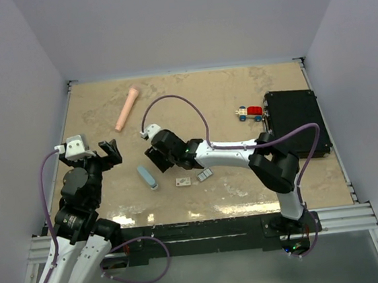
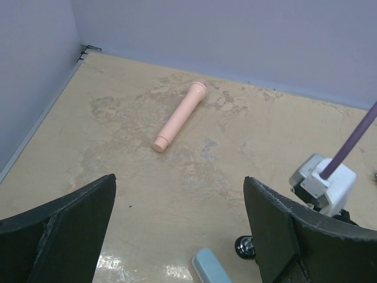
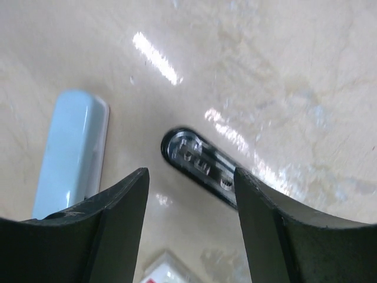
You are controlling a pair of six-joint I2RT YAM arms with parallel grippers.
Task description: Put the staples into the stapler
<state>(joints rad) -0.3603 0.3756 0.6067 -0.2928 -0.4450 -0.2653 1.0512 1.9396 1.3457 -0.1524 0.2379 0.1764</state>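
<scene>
The light-blue stapler (image 1: pixel 147 177) (image 3: pixel 69 154) lies flat on the table, its rounded end also showing in the left wrist view (image 2: pixel 210 266). A black elongated part with a metal plate (image 3: pixel 197 162) (image 2: pixel 244 246) lies right beside it; whether the two are joined I cannot tell. The staples, a tiny white box with reddish print (image 1: pixel 183 181) (image 3: pixel 166 271) and a small grey-blue tray (image 1: pixel 204 174), sit just right of the stapler. My right gripper (image 1: pixel 154 161) (image 3: pixel 189 174) hovers open above the black part with nothing between its fingers. Left of the stapler, my left gripper (image 1: pixel 111 152) (image 2: pixel 179 180) stands wide open and empty.
A pink cylinder (image 1: pixel 127 108) (image 2: pixel 181 117) lies at the back left. A small toy car (image 1: pixel 249 113) and a black case (image 1: pixel 295 122) are at the right. Grey walls close in the table on three sides.
</scene>
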